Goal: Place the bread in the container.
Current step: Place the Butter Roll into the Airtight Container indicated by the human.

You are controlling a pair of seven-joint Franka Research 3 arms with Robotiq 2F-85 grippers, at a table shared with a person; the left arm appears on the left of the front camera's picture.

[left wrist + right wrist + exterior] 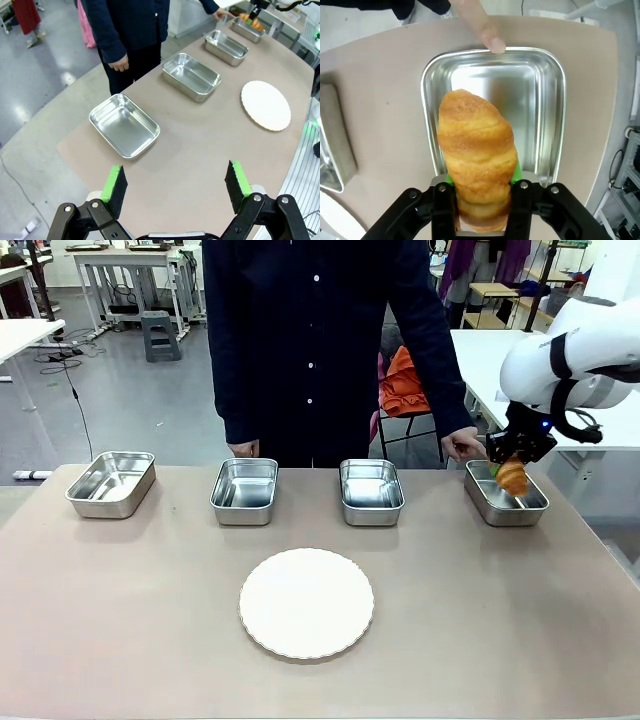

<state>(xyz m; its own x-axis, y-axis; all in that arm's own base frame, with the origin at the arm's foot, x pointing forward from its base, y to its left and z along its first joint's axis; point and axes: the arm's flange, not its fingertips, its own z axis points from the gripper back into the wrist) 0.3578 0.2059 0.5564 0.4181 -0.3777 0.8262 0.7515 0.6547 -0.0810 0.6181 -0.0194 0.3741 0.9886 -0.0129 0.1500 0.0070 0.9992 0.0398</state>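
My right gripper [511, 472] is shut on the bread [512, 478], a golden-brown croissant, and holds it just above the container [506, 504], the far-right steel tray. In the right wrist view the bread [476, 155] hangs point-down over the container [540, 100], clamped between the gripper [481, 197]. A person's finger [485, 30] touches the tray's far rim. My left gripper [176, 187] stands open with nothing between its pads, high above the table's left end. The bread [251, 22] and its container [247, 31] appear far off in the left wrist view.
Three more steel trays [111, 483] [245, 490] [371, 491] line the far side of the table. A round white scalloped plate [306, 602] lies at the centre front. The person [320, 350] stands behind the table, a hand [463, 447] at the right tray.
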